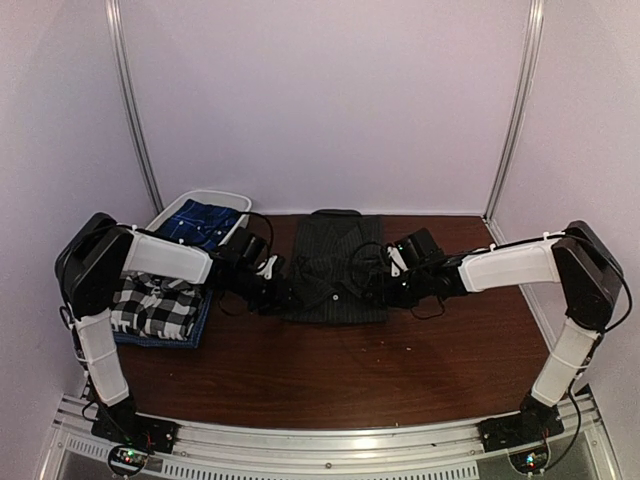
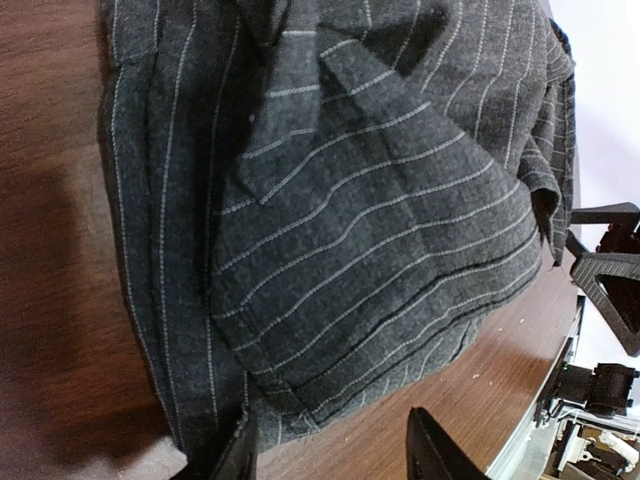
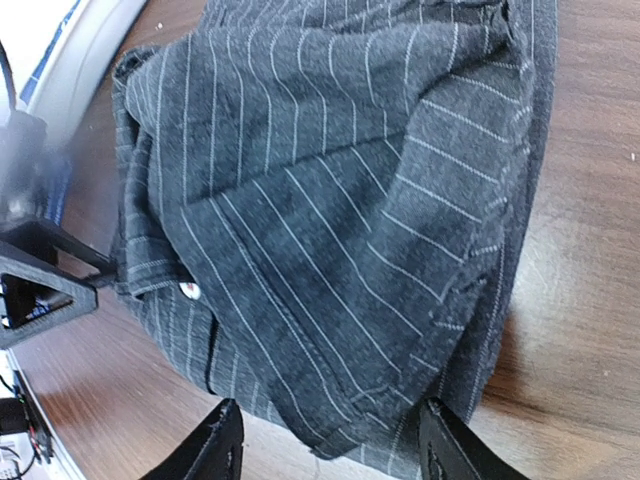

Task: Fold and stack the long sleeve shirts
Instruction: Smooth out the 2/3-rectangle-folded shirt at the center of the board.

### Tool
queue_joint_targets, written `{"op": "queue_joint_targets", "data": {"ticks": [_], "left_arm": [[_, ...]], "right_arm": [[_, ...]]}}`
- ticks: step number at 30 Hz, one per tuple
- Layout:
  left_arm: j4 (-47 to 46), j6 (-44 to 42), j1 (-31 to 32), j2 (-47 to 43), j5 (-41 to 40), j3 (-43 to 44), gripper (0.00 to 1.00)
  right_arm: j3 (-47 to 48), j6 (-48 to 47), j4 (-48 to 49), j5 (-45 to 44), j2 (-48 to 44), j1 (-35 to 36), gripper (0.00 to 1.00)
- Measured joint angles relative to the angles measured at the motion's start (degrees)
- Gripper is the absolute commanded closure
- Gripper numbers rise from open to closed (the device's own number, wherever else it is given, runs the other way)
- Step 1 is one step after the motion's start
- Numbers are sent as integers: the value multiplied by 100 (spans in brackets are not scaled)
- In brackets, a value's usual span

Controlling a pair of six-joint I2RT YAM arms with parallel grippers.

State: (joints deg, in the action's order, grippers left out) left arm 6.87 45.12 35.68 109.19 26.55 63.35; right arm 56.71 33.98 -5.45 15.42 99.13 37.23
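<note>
You see the charcoal pinstriped shirt (image 2: 350, 250) lying crumpled on the brown table (image 2: 60, 300), a broad flap folded over its middle. Your left gripper (image 2: 335, 455) sits at the shirt's edge, jaws standing apart.

Checked shirt (image 1: 155, 305), left of pinstriped shirt (image 1: 335, 270): half hidden under left arm (image 1: 165, 258). Wrist views: left gripper (image 2: 335, 455), right gripper (image 3: 330, 450) fingers cropped just below pinstriped shirt.

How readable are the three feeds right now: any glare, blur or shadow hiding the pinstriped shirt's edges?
Top external: dim and soft, the pinstriped shirt reads as one dark mass, and the front rail glares. Left wrist: stripes crisp, the wall at right is blown out, a shadow darkens the table left of the cloth. Right wrist: stripes crisp, the upper-left corner is blurred and washed out.
</note>
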Motion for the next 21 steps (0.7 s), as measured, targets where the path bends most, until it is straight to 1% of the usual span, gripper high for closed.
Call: {"op": "queue_joint_targets", "data": {"ticks": [3, 5, 7, 10, 13, 16, 18, 21], "left_arm": [[-87, 52, 0, 26, 0, 7, 53], [-109, 96, 0, 79, -2, 28, 59], [-127, 140, 0, 175, -2, 85, 66], [-175, 221, 0, 238, -7, 98, 77], [-227, 267, 0, 249, -24, 120, 87], [-267, 291, 0, 249, -50, 205, 96], [-310, 299, 0, 249, -83, 271, 100], [-378, 302, 0, 249, -107, 345, 100]], "right_arm": [[0, 116, 199, 28, 52, -13, 40], [2, 186, 299, 50, 120, -35, 43], [7, 243, 369, 81, 216, -52, 48], [24, 291, 385, 111, 330, -63, 60], [74, 380, 378, 101, 376, -74, 76], [210, 380, 380, 85, 376, -74, 88], [385, 378, 380, 57, 391, -74, 93], [798, 330, 385, 11, 535, -83, 98]]}}
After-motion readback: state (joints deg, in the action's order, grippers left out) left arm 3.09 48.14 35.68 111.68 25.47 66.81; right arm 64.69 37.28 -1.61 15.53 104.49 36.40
